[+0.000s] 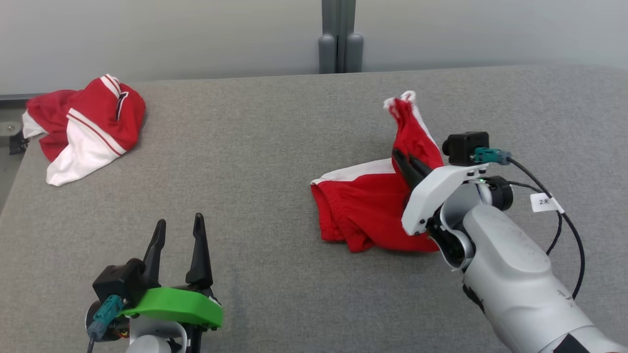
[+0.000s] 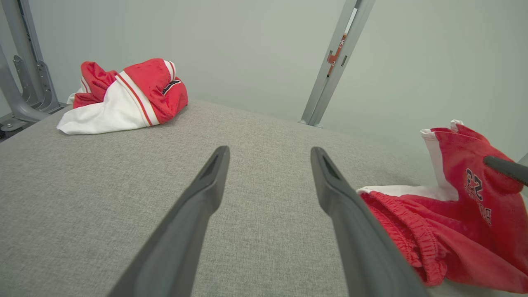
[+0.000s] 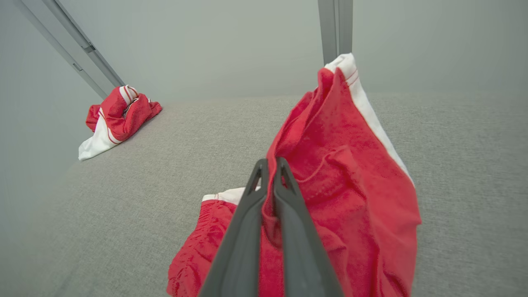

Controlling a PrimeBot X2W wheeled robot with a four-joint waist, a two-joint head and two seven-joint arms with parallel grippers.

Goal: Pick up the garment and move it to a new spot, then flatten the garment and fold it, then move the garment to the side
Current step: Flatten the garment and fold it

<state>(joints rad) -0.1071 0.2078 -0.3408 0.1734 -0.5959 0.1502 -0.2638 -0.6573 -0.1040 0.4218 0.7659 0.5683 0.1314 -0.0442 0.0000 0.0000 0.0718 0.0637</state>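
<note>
Right gripper [image 1: 402,159] is clamped tight on the shorts [image 1: 363,206], pinching a fold of red cloth between both fingers. You can see it really clearly in the right wrist view, where the two fingers [image 3: 247,214] are pressed together with cloth bunched between them. The pinched part is pulled up off the desk [image 1: 274,147] into a peak with a white stripe down one side. The rest, including the gathered waistband, lies crumpled on the grey surface on the right half of the desk, roughly midway between near and far edge. There's some dark lettering on the raised bit in the left wrist view, but it's too small to read.

Left gripper [image 1: 179,220] is released, fingers spread apart with nothing between them. It hangs over the bare desk near the near edge on the left side, well apart from the shorts.

There's also a red-and-white bundle [image 1: 88,122] heaped at the far left corner, partly hanging over the left edge. A grey post [image 1: 341,39] stands behind the middle of the far edge, against a pale wall [image 1: 196,34].
</note>
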